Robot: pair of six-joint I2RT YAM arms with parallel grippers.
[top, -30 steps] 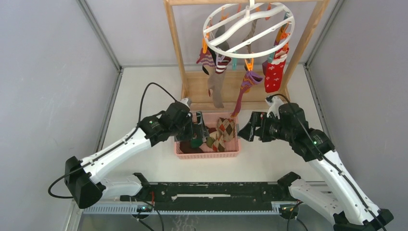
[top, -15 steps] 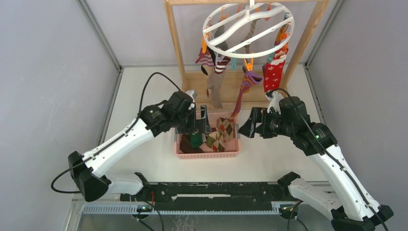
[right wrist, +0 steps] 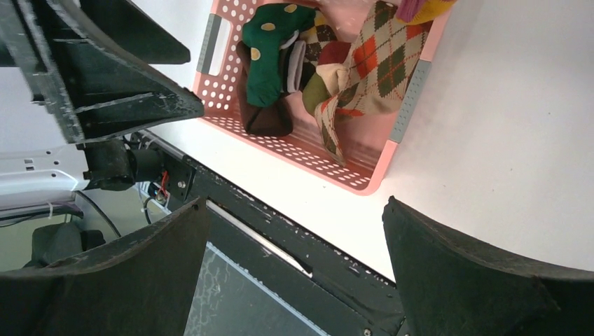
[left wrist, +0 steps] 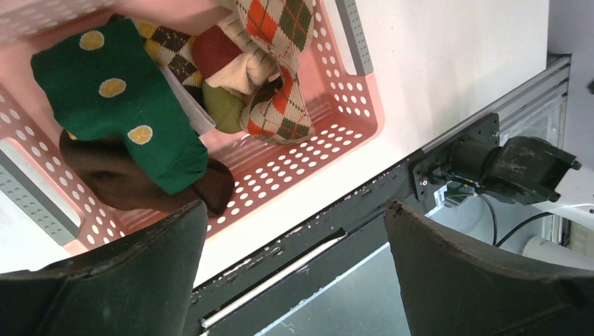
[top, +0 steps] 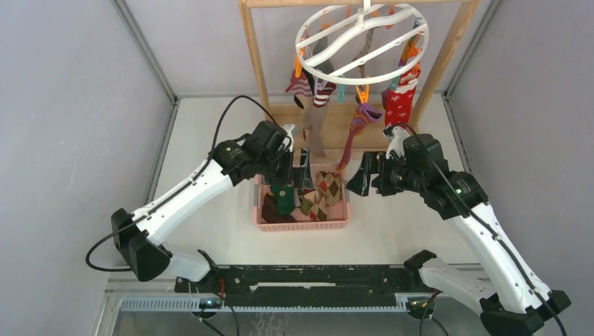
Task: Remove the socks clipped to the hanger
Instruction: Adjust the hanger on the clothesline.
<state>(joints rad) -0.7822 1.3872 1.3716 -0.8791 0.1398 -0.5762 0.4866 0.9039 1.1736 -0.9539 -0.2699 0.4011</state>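
The round white hanger (top: 364,19) hangs from the wooden rack at the top centre. Several socks stay clipped to it: a grey one (top: 315,126), a striped one (top: 301,85), a purple one (top: 361,122) and a red one (top: 399,108). My left gripper (top: 300,170) is open and empty over the far left of the pink basket (top: 301,225), just under the grey sock. My right gripper (top: 355,183) is open and empty at the basket's right side, below the purple sock. A green dotted sock (left wrist: 119,112), a brown sock (left wrist: 140,189) and argyle socks (left wrist: 277,56) lie in the basket.
The wooden rack frame (top: 256,66) stands at the back with its base board (top: 291,129) behind the basket. Grey walls close in left and right. A black rail (top: 301,280) runs along the near table edge between the arm bases.
My left gripper has risen and moved back towards the hanging grey sock, away from the basket's contents. My right gripper has shifted slightly back and up. The green sock stays in the basket.
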